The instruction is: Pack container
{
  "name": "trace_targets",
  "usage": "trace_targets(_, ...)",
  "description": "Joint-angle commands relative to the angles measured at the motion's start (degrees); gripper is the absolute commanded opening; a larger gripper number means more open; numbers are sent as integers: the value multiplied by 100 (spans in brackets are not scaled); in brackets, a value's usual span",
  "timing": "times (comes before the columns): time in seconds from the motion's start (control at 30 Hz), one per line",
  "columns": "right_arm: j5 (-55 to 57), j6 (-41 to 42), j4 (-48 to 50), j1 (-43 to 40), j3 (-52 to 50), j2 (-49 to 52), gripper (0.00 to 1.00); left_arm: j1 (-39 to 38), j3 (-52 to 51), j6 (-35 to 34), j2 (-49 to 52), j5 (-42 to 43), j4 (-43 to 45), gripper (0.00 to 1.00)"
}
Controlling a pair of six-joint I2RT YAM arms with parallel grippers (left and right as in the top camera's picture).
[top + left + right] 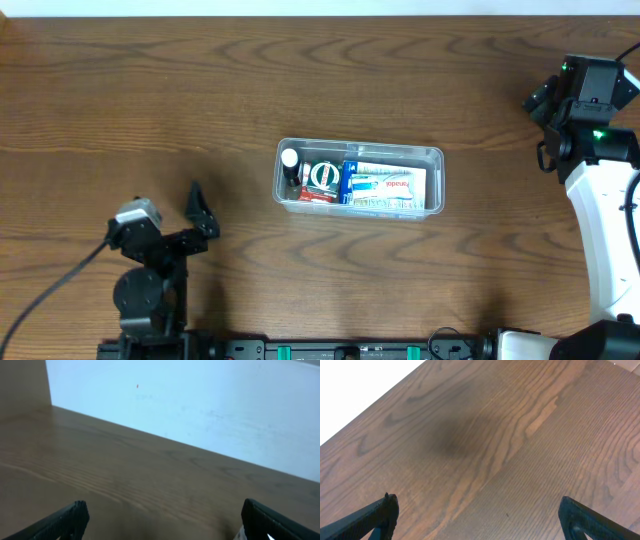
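Left end effector [164,510] fingers wide apart, right end effector [477,502] same, both over brown wood counter [150,100]. Container [400,149] sits mid-counter btwn them, well apart from both, packets [385,185] inside. Pale wall [200,400] behind.

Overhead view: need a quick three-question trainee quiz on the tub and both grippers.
1. True or false: the tub is empty.
2. Where is the tub? A) near the middle of the table, held by neither arm; B) in a gripper; C) hanging off the table edge.
3. Fill in: the left gripper and right gripper both have jaws standing ____.
Key: 1 false, it holds a blue-and-white packet and a white-capped bottle, among other things. 2 A. 3 open, with nothing between them.
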Motion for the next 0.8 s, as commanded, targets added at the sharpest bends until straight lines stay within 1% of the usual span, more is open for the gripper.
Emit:
trace_targets(0.0, 63, 79, -2, -22, 7, 7, 99, 168, -306, 210, -444, 518, 208, 98)
trace_targets(0.27, 61, 81, -2, -22, 7, 7, 99, 216, -597, 212, -868, 514, 295, 98)
trace_targets(0.53, 63, 79, -2, -22, 7, 7, 99, 216, -1187, 208, -1084, 520, 1099, 98)
trace_targets(0.63, 63, 81, -2, -22, 7, 7, 99, 216, -1377, 208, -1082, 520, 1274, 98)
trace_targets(0.73, 63, 79, -2, -22, 7, 7, 99, 212, -1556, 205, -1082, 527, 1287, 98)
trace_targets(0.77, 61, 81, -2, -22, 7, 7, 99, 210, -1550, 212, -1082, 518, 1154, 98)
